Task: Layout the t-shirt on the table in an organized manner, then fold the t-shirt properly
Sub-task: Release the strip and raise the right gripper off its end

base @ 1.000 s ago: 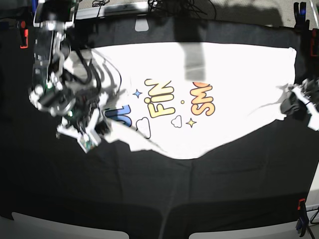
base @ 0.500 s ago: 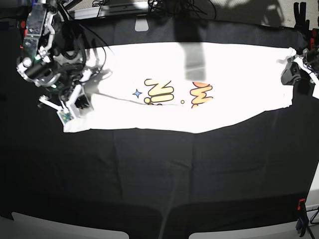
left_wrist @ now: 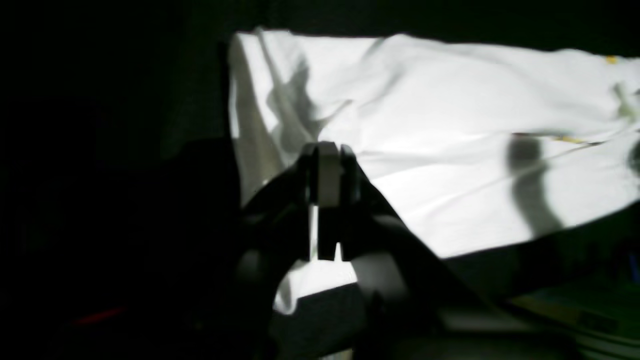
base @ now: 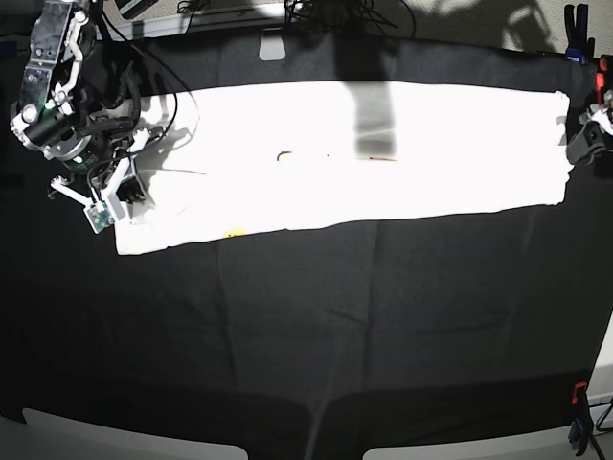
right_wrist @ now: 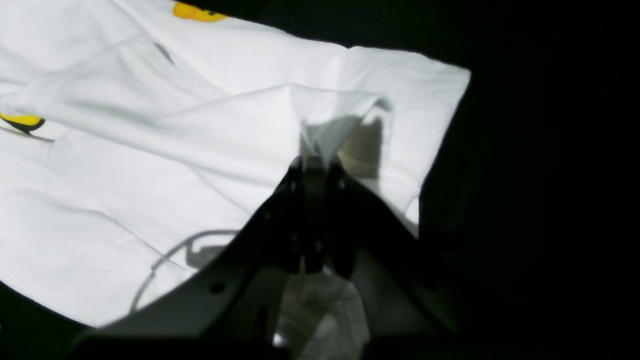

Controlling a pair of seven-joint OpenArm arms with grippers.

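Note:
The t-shirt (base: 383,182) lies on the table (base: 335,335) as a long white strip across the far half, its print almost wholly hidden. My right gripper (base: 129,187) is at the strip's left end, shut on a lifted fold of the shirt (right_wrist: 150,150), as the right wrist view (right_wrist: 312,165) shows. My left gripper (base: 573,149) is at the strip's right end. In the left wrist view (left_wrist: 327,175) it is shut on a pinch of the white cloth (left_wrist: 450,150). Bits of yellow print (right_wrist: 197,11) show at the frame's top.
The black table cloth stretches wide in front of the shirt. A red clamp (base: 579,393) sits at the near right edge and a dark clamp (base: 575,19) at the far right corner. A white tag (base: 272,46) and cables lie along the far edge.
Both grippers moved toward the far side with the shirt's near edge, folding it over. The print, once visible, is now covered and the shirt is a narrower strip.

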